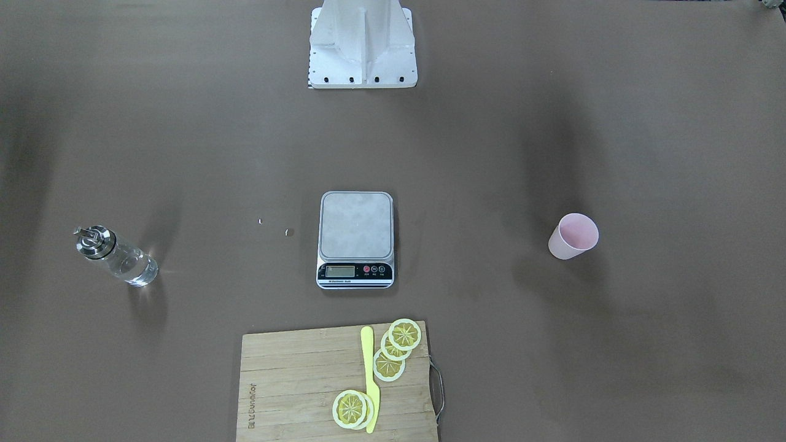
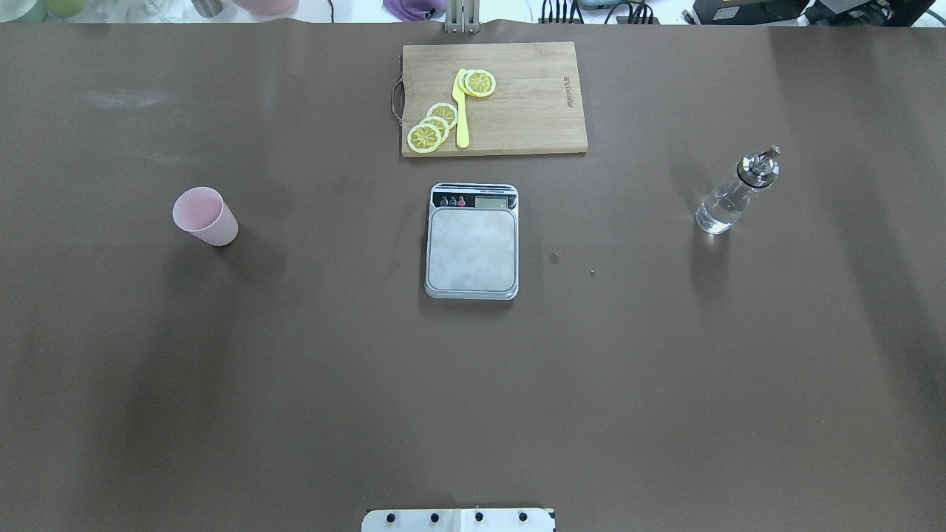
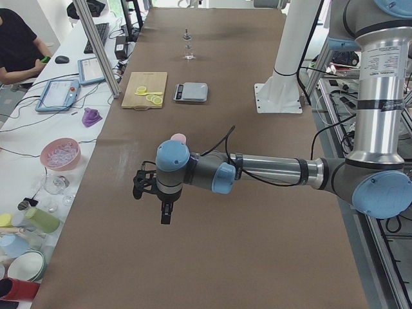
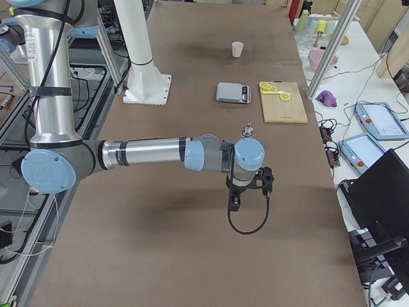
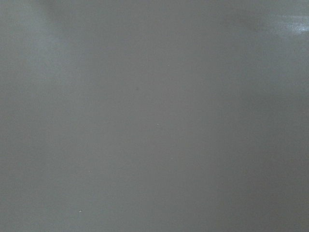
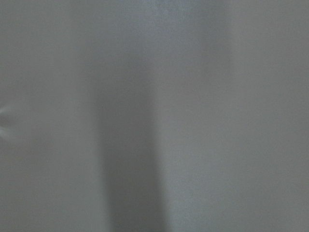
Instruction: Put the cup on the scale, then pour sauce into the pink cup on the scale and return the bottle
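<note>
1. Overhead exterior view: pale pink plastic cup (image 2: 205, 216) stands centre-left, silver-grey digital scale (image 2: 471, 247) centre, clear glass bottle (image 2: 728, 199) right, probably spaced so each arm reaches one.
2. Left gripper (image 3: 165, 214) and right gripper (image 4: 235, 202) hang above the brown tabletop (image 2: 295, 369); how far open, I cannot tell.

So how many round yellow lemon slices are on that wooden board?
5 yellow lemon slices: three overlapping by the wooden board's handle, two at the yellow plastic knife. Overlaps may hide more.
</note>
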Tool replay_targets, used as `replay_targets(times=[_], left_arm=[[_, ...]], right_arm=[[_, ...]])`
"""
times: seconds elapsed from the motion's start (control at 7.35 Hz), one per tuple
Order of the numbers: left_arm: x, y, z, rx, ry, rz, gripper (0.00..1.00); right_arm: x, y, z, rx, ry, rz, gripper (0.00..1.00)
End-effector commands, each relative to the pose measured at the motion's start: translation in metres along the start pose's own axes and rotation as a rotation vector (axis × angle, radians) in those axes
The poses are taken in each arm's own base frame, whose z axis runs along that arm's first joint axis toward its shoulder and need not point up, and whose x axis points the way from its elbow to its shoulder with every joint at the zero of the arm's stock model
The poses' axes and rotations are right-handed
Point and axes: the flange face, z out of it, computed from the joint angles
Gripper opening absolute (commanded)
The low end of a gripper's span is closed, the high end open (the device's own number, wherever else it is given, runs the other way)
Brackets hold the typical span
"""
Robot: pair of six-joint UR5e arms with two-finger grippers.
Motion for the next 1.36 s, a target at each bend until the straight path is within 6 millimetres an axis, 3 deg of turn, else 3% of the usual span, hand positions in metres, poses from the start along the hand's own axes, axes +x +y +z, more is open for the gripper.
replay_targets(times=[0.0, 0.27, 0.41, 0.68, 0.82, 0.95, 1.09, 1.22], left_arm=[[0.004, -0.001, -0.002, 0.008, 0.006, 0.005, 0.98], [0.023, -0.009, -0.02, 0.033, 0.016, 0.011, 0.97], [0.061, -0.014, -0.029, 0.023, 0.054, -0.007, 0.97], [0.155, -0.015, -0.028, -0.012, 0.089, -0.07, 0.97], [0.2, -0.016, -0.02, -0.039, 0.112, -0.139, 0.97], [0.259, -0.02, -0.005, -0.055, 0.11, -0.213, 0.97], [0.321, -0.015, 0.025, -0.06, 0.071, -0.264, 0.97], [0.348, -0.001, 0.056, -0.068, 0.028, -0.244, 0.97]], right_arm=[[-0.002, 0.002, 0.0, 0.0, -0.022, 0.001, 1.0], [0.002, 0.006, 0.003, -0.006, -0.022, 0.006, 1.0], [0.002, 0.006, 0.003, -0.006, -0.022, 0.006, 1.0], [0.003, 0.006, 0.004, -0.006, -0.02, 0.006, 1.0], [0.003, 0.006, 0.004, -0.007, -0.02, 0.008, 1.0], [0.003, 0.006, 0.004, -0.006, -0.02, 0.007, 1.0], [0.003, 0.005, 0.004, -0.006, -0.019, 0.007, 1.0], [0.003, 0.005, 0.004, -0.006, -0.017, 0.009, 1.0]])
